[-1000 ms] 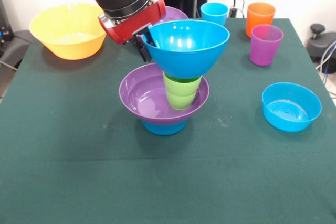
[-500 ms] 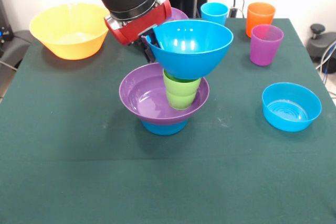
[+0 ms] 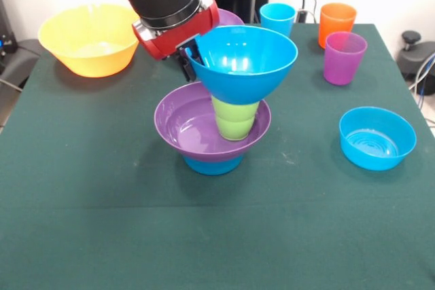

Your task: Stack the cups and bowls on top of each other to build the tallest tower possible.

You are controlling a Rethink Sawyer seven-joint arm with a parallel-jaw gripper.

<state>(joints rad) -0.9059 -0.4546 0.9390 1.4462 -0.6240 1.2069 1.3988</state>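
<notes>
Gripper (image 3: 193,54) pinches the large blue bowl's (image 3: 242,62) left rim above the green cup (image 3: 235,119); a purple cup (image 3: 344,58) stands well right.

Cups, four in total: one lime green cup (image 3: 235,119), one light blue cup (image 3: 277,17), one orange cup (image 3: 337,24), one translucent purple cup (image 3: 344,58).

Bowls, six in total: one yellow bowl (image 3: 89,39); two purple bowls, one wide (image 3: 190,127) and one mostly hidden behind the arm (image 3: 230,17); three blue bowls, one large (image 3: 242,62) and two small (image 3: 377,138) (image 3: 213,164).
</notes>
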